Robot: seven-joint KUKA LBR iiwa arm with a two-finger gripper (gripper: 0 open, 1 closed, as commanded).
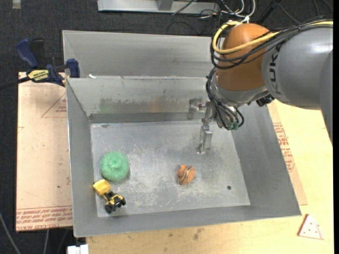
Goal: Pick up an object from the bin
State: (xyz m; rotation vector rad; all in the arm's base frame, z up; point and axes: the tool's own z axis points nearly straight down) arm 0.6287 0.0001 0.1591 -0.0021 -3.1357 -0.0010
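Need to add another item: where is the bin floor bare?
Bare floor: the middle between the green ball and the brown object, plus the upper-left stretch. Crowded: the lower-left corner by the yellow toy truck; the end effector hangs right of centre.

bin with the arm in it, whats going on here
A robot arm reaches into the grey bin from the right. Its gripper hangs low over bare floor, right of the middle, with nothing visibly picked up yet. The nearest thing is a small orange-brown piece, a little nearer the front and apart from the gripper. A green ball and a yellow toy digger lie together in the front left corner.
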